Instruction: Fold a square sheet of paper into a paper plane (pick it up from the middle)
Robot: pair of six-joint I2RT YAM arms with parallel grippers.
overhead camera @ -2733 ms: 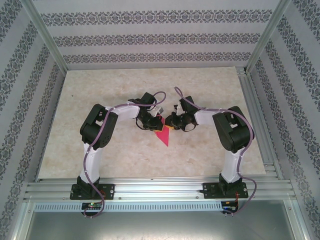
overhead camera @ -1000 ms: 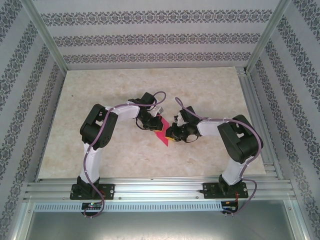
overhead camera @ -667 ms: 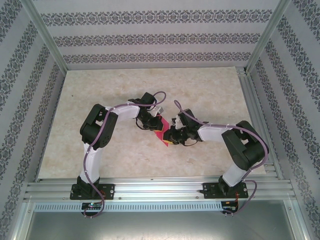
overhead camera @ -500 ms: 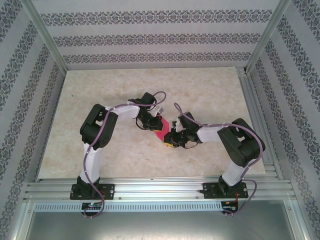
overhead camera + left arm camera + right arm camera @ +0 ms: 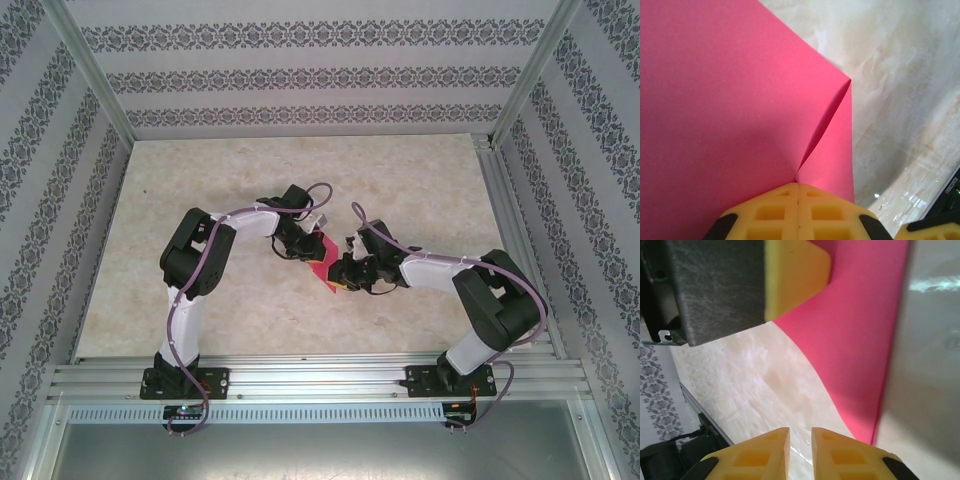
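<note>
Pink paper (image 5: 322, 258), part-folded, lies at mid-frame in the top view between the two wrists, on the table (image 5: 420, 180). The left gripper (image 5: 797, 194) has its yellow pads pressed together on the paper's edge, right where a crease runs up to a corner. In the left wrist view the sheet fans out above the pads and a flap lifts slightly along that crease. The right gripper (image 5: 800, 442) sits low in its own view, its pads a narrow slit apart with bare table showing through, pinching nothing. The paper's pointed lower tip lies just beside its right pad. I judge the paper very light, limp, easily creased or torn, and slippery between smooth pads. It is best taken near a folded edge, where the layers stiffen it. The left gripper's body, at the upper left of the right wrist view, crowds the approach.
</note>
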